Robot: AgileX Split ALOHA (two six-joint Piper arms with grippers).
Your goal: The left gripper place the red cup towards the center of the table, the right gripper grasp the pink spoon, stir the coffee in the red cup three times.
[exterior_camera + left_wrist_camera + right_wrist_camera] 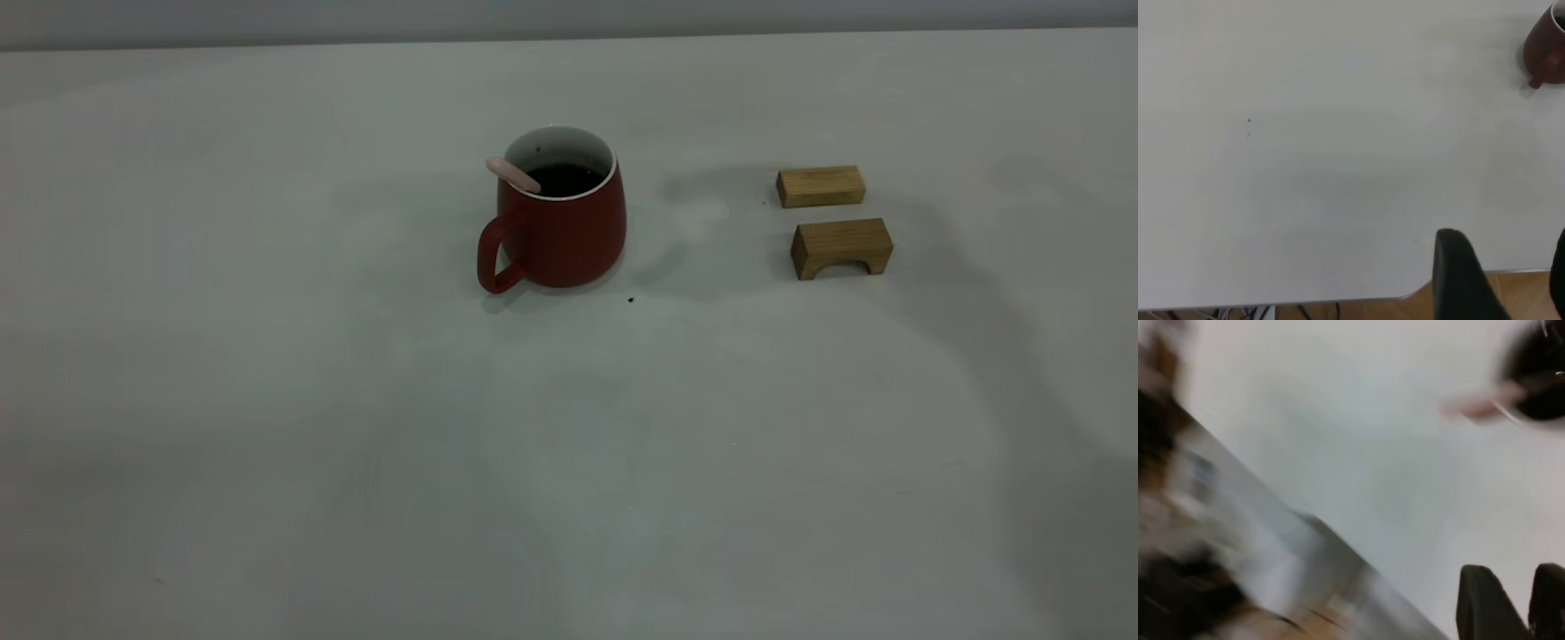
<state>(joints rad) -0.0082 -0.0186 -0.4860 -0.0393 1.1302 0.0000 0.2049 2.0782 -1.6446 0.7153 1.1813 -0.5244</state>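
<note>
The red cup (569, 231) stands upright near the middle of the table (356, 400), its handle turned toward the front left. Dark coffee (564, 180) fills it. The pink spoon (513, 175) leans in the cup, with its pink handle sticking out over the left rim. Neither gripper shows in the exterior view. In the left wrist view my left gripper (1508, 267) is open and empty above the table's edge, with the cup (1543, 57) far off. My right gripper (1517, 587) is open and holds nothing. The cup (1538, 380) and spoon handle (1475, 405) lie blurred, well away from it.
Two tan wooden blocks sit right of the cup: a flat one (821, 187) and an arched one (841, 248). A tiny dark speck (630, 300) lies just in front of the cup. The table's edge (1338, 301) runs close to the left gripper.
</note>
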